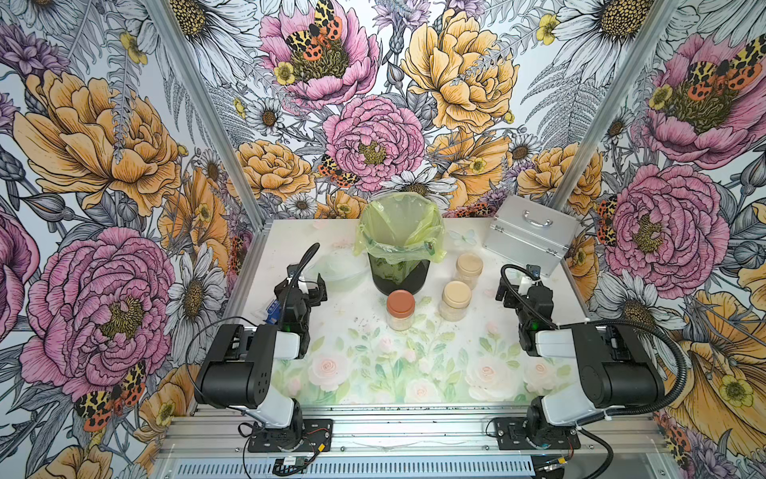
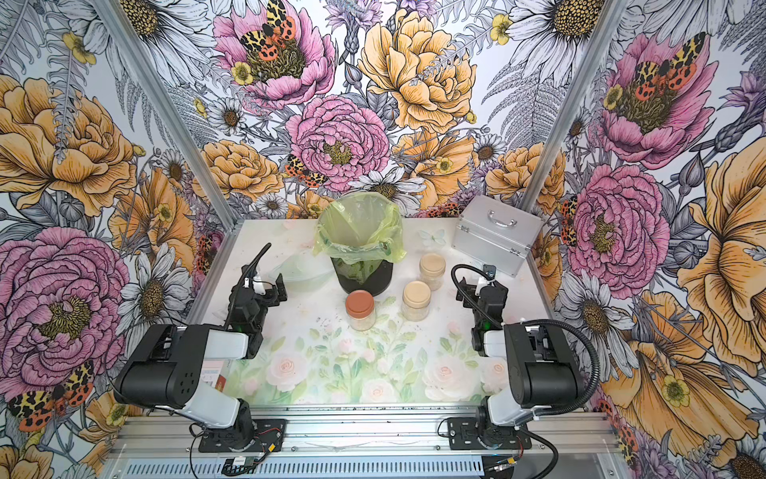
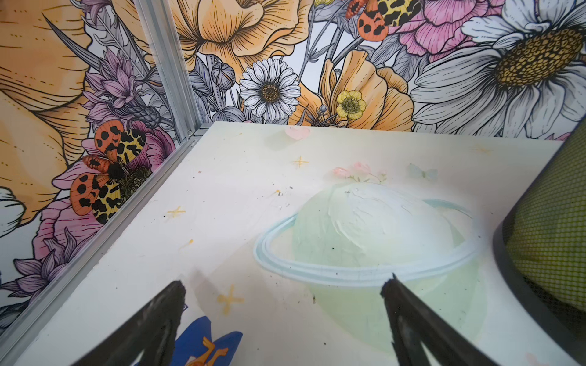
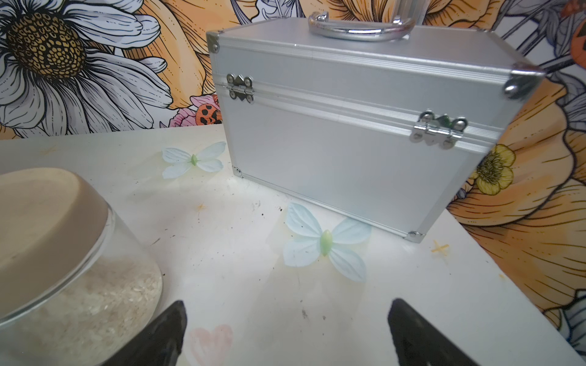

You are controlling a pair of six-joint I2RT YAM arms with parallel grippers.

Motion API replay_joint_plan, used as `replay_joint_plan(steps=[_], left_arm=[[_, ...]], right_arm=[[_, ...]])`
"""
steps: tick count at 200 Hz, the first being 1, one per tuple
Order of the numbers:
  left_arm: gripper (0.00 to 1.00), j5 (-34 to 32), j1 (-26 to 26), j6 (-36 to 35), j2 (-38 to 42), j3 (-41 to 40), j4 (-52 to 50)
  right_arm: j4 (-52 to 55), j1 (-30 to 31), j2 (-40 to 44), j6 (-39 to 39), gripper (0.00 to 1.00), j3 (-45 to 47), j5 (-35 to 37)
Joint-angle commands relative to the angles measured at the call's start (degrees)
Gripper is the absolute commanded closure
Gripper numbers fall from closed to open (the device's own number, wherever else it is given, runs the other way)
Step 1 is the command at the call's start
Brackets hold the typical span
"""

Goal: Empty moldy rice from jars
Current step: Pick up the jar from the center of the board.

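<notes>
Left fingers [image 3: 152, 323] and right fingers [image 4: 418, 336] gape wide, empty, above surface [image 1: 373, 373]. Three lidded jars [image 1: 400, 311] of moldy rice [image 4: 95, 304] stand upright between them, near-right of bin [image 1: 400, 275].

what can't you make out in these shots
- Right wrist view: beige-lidded jar cut off by the picture edge.
- Left wrist view: mesh bin and blue printed item both cut off by edges.
- Top views: mold on the rice too small to tell.
- Silver case: contents hidden by its shut lid.
</notes>
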State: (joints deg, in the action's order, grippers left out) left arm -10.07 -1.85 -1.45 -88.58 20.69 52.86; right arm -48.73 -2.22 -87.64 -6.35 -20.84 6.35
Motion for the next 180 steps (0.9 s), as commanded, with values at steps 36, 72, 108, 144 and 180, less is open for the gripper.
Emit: replay_joint_plan(steps=[36,72,108,144,180], left_arm=[[0.01,2.61,1.05,0.31,0.25,0.93,0.05],[0.01,3.43,1.33,0.31,0.4,0.89,-0.06],[0.01,1.63,0.83,0.31,3.56,0.96,-2.59],[0.01,0.92,-0.1,-0.57,9.12,4.79,-14.06],[0.01,0.22,-2.98,-1.34,13.48,10.02,-26.25]], right_arm=[[-1.1,0.33,-0.08,0.2,0.0,-1.17,0.3],[-1.03,0.49,0.1,0.36,0.01,-1.13,0.73],[2.28,1.07,1.42,-0.3,0.0,-2.37,4.49],[17.05,1.63,4.74,0.04,0.0,-9.19,5.22],[30.94,2.17,6.48,0.76,0.0,-17.68,4.12]])
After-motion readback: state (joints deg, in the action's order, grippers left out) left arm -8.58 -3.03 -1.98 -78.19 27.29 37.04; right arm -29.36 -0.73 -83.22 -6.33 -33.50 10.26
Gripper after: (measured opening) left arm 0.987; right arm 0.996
